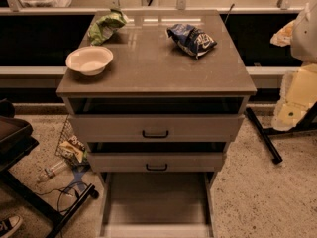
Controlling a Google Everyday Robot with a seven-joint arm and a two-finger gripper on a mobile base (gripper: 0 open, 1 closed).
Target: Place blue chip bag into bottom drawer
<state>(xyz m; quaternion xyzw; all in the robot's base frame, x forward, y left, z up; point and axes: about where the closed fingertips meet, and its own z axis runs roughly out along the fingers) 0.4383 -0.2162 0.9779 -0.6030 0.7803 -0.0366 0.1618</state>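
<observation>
The blue chip bag (192, 39) lies wrinkled on the cabinet top, right of centre and towards the back. The bottom drawer (157, 202) is pulled out wide at the floor, and its flat floor is bare. The two upper drawers with black handles stand slightly open above it. My gripper (283, 33) seems to be the pale shape at the right edge, reaching lower in view than the bag and well to its right, off the cabinet. It holds nothing that I can see.
A green snack bag (106, 26) lies at the back left of the top and a white bowl (89, 60) at the front left. A black bar (263, 135) slants across the floor to the right. A wire basket (69, 143), a bottle and cables lie to the left.
</observation>
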